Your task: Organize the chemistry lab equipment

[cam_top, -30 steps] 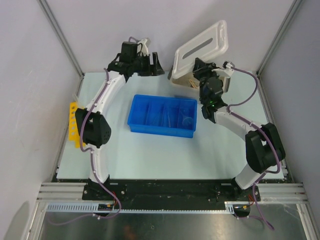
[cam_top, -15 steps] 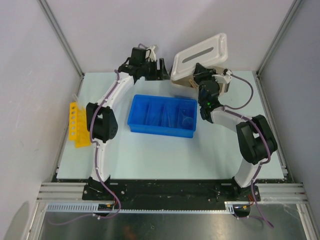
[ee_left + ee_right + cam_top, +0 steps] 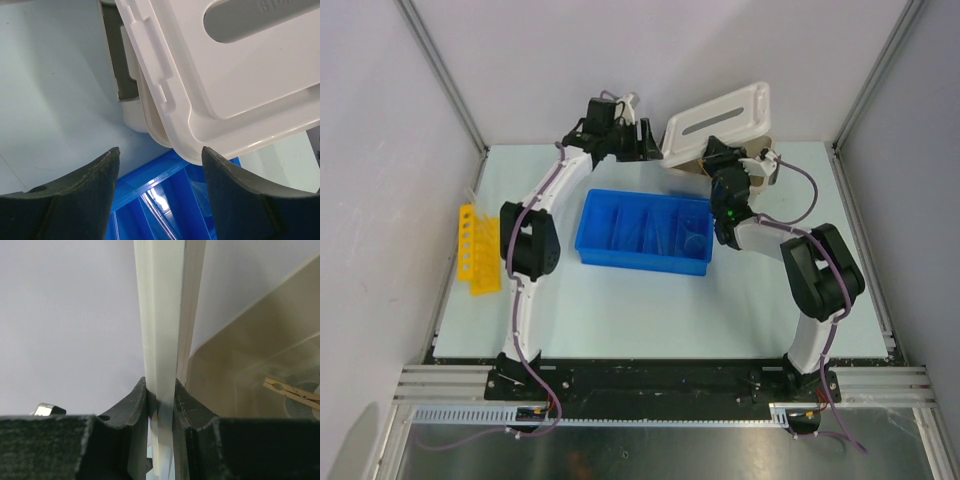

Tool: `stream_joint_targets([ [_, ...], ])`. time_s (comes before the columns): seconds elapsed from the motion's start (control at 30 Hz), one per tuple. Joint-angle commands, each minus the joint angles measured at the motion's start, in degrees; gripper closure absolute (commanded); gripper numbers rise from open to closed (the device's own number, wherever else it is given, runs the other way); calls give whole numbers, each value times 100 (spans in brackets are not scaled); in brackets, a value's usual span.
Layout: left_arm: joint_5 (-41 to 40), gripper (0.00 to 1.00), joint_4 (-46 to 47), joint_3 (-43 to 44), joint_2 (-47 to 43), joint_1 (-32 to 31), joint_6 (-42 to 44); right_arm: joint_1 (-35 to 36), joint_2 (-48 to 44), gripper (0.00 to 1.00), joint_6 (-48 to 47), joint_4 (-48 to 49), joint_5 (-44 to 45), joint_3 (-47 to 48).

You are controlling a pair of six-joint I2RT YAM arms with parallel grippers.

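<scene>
R hand (image 3: pixel 160 396) clamped on white lid (image 3: pixel 715 118) edge, L hand (image 3: pixel 160 156) apart. Thin grip: lid may slip onto tub (image 3: pixel 135 113).

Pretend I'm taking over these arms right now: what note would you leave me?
Right gripper: shut on the edge of the white lid, holding it tilted up off the beige tub.
Left gripper: open, empty, hovering beside the tub's corner.
Items: a wooden peg lies inside the tub; something clear, likely glass tubes, lies in the blue tray.
Under way: tub being closed.
To do: finish lowering the lid onto the tub and close it.
</scene>
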Motion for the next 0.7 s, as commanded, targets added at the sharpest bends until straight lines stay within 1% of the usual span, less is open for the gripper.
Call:
stream_joint_targets([
  [0.0, 314, 30, 270, 340, 192, -19, -195, 79, -25, 98, 153, 506, 420, -79],
  [0.27, 534, 34, 405, 407, 552, -19, -241, 206, -7, 94, 357, 469, 718, -315],
  [0.37, 550, 40, 432, 409, 630, -18, -235, 221, 35, 90, 443, 414, 724, -333],
  [0.43, 562, 43, 456, 411, 674, -14, -234, 223, 33, 89, 488, 332, 714, -329],
  [0.67, 464, 45, 505, 429, 737, -10, -230, 197, -34, 82, 597, -53, 677, -361],
])
